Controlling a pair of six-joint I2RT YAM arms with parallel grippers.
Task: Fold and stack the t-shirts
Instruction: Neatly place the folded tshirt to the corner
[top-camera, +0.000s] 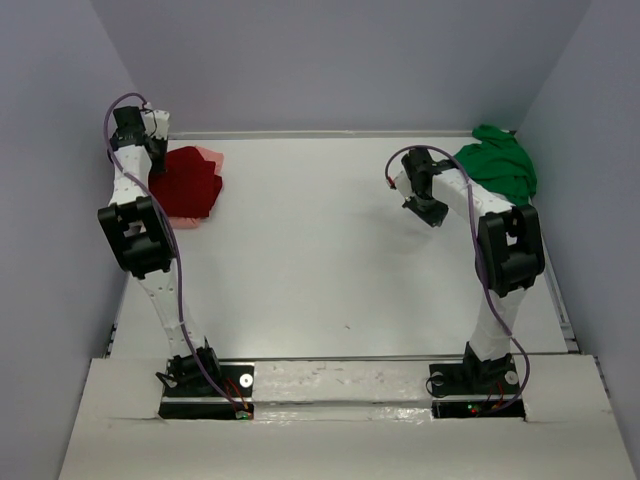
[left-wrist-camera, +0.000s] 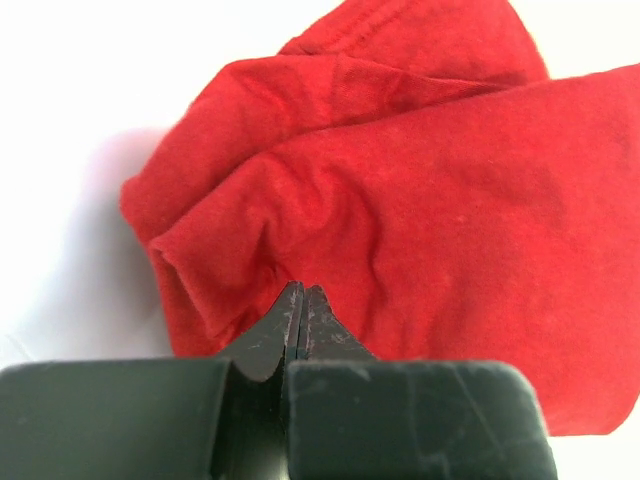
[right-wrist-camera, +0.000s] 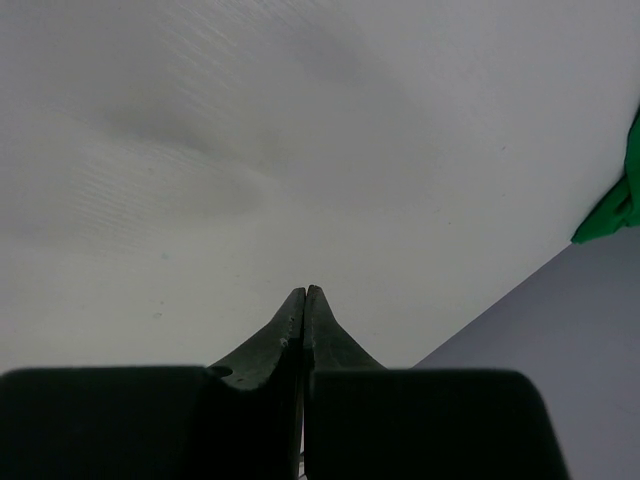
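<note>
White table (top-camera: 330, 260), matte and plain, boxed in by pale grey-lilac walls (top-camera: 330, 60) on the left, back and right. A thin raised rim runs along the far edge and the right side. Soft shadows of the arms fall on the top. At the near edge there's a white shelf (top-camera: 340, 440) w/ two black base plates (top-camera: 205, 385) bolted to it. Purple cables (top-camera: 180, 290) loop up each arm. Tiny lights glow at the bases; any marks there are too small to read.

Dark red shirt (top-camera: 188, 185) is bunched in the far-left corner of the table, w/ a bit of salmon-pink shirt (top-camera: 210, 153) peeking out at its far side. Green shirt (top-camera: 497, 165) lies crumpled in the far-right corner, up against the wall.

Left gripper (left-wrist-camera: 302, 290) is over the red heap, jaws pressed tight together, tips right at a pucker in the cloth. Can't tell if any fabric is caught btwn them. Right gripper (right-wrist-camera: 305, 290) hangs above bare table just left of the green shirt, jaws closed on nothing; only an edge of green shows in its wrist cam.
</note>
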